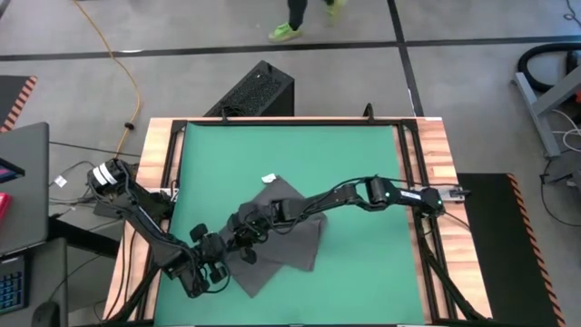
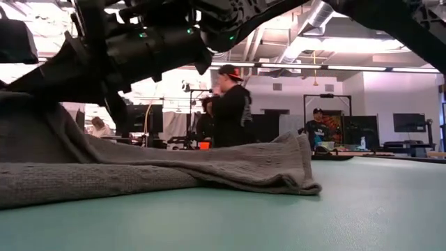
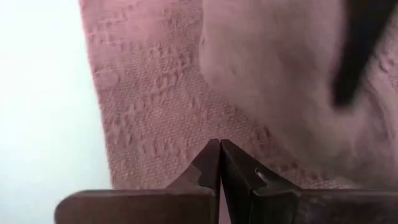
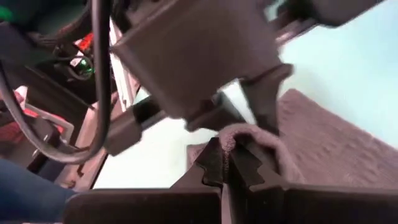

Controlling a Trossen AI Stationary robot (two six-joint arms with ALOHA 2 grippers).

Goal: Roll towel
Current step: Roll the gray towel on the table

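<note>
From above, the towel [image 1: 286, 232] lies near the middle of my green mat [image 1: 363, 163]. My right claw [image 4: 225, 157] pinches its fold, a grip the overhead hides; my left claw [image 3: 220, 155] is closed against the cloth.

Both slim jointed arms are matte black, with dark cables along them; the left end effector [image 3: 219, 163] has notched dark fingers.

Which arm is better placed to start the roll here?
Probably the right: its claw is shut on a raised fold of the towel. The left claw is shut at the towel's edge, holding nothing visible.
</note>
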